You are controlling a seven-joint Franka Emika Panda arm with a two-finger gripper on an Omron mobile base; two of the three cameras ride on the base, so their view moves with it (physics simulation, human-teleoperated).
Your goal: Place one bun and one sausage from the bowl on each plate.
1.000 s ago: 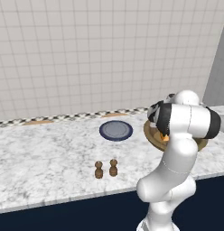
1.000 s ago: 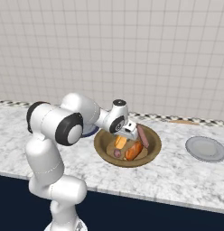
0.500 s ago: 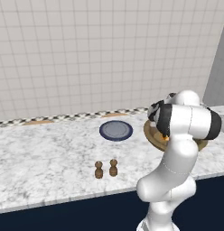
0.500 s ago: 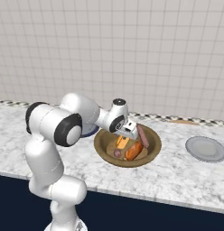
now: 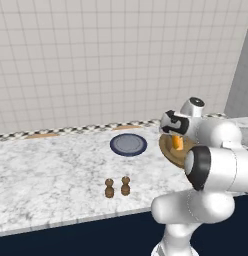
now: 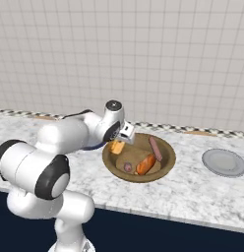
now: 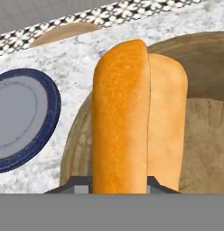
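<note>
Over the wooden bowl (image 6: 166, 165) I have the gripper (image 6: 122, 139) clenched on a bun (image 7: 132, 122), which hangs above the bowl's left side in the right base view. Through the hand camera the bun runs lengthwise between the fingers (image 7: 77, 182), its split seam facing me, with the bowl's rim (image 7: 77, 135) below it and the dark blue plate (image 7: 23, 122) off to the left on the marble counter (image 5: 51, 170).

From the left base camera the bun (image 5: 177, 142) shows orange beside the wrist, above the bowl (image 5: 168, 150), and the blue plate (image 5: 128, 145) sits just beside the bowl. Two small brown shakers (image 5: 117, 187) stand near the counter's front edge.

Inside the bowl I see a second bun (image 6: 145, 164), a pinkish sausage (image 6: 155, 148) and another sausage (image 6: 128, 167). A grey plate (image 6: 224, 162) lies well apart to the right.
</note>
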